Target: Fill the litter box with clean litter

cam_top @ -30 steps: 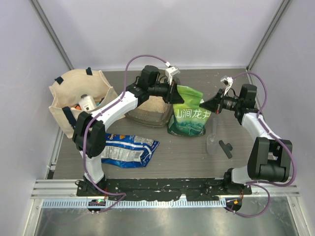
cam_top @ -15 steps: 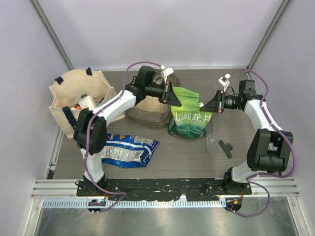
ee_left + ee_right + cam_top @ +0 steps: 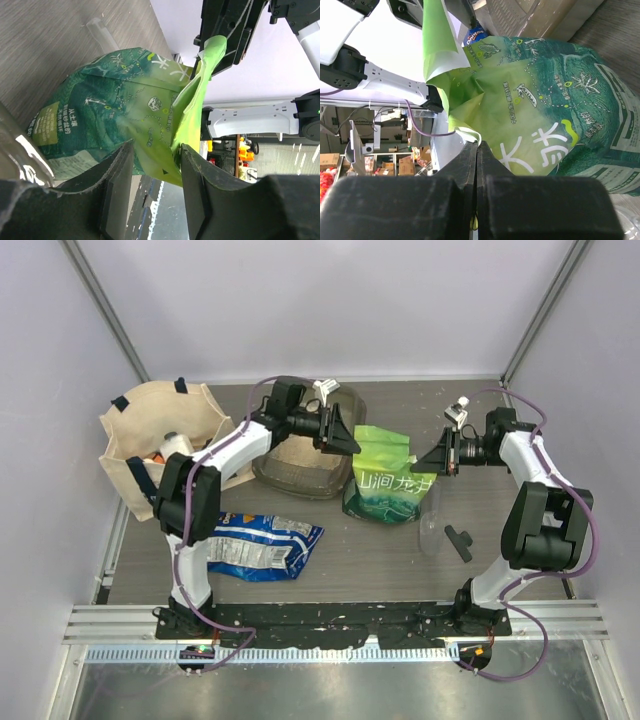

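Top external: your right gripper (image 3: 441,462) pinches the green bag (image 3: 385,482) at its top edge. The left gripper (image 3: 345,440), jaws apart, straddles that edge. The litter box (image 3: 298,470) sits just beside the bag, and the pour looks still to do.

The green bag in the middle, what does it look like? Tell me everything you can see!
The green bag is a shiny, crinkled plastic pouch, dark green with white writing and little drawings. It stands on the table, just right of the litter box. Its top looks opened, showing a white inside. The right gripper is pinched shut on that top edge. The left gripper is open, with a lime flap of the top between its fingers, not squeezed.
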Robot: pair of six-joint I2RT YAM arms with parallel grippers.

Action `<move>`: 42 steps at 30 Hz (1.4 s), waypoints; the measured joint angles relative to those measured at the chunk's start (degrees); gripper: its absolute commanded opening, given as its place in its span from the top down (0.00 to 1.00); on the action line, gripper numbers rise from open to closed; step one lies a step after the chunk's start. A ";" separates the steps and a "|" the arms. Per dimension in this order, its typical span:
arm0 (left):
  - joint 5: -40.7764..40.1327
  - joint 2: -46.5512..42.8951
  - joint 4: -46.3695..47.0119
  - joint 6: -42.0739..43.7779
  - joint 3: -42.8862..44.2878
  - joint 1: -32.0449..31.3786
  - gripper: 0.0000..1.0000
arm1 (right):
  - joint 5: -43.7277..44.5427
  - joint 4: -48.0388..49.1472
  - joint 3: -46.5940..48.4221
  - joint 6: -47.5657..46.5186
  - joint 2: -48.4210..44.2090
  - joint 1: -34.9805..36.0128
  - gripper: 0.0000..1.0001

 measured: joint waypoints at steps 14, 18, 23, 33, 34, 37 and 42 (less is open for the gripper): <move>0.68 0.66 6.91 -1.40 -0.15 -3.82 0.75 | -0.72 -2.80 1.05 -0.46 1.66 -0.22 0.99; 1.33 1.62 6.05 -1.90 0.26 -3.82 1.00 | -1.97 -3.26 1.07 -0.44 2.69 -0.37 0.98; 3.34 2.60 2.40 -2.54 3.10 -3.13 1.00 | -3.69 -4.90 1.07 0.02 4.13 -0.70 0.99; 8.26 6.71 -11.39 -4.17 10.67 -2.67 1.00 | -5.51 -4.90 -1.95 6.05 4.17 -1.09 0.99; 9.14 8.00 -12.83 -4.44 11.96 -2.64 1.00 | -5.57 -4.83 -2.36 6.69 4.17 -1.20 0.99; 10.84 10.69 -16.61 -5.57 13.14 -2.47 1.00 | -6.23 -4.15 -4.02 9.62 4.17 -1.46 0.99; 11.61 11.34 -18.62 -7.43 13.25 -2.40 0.97 | -6.34 -3.80 -4.76 12.92 4.17 -1.42 0.99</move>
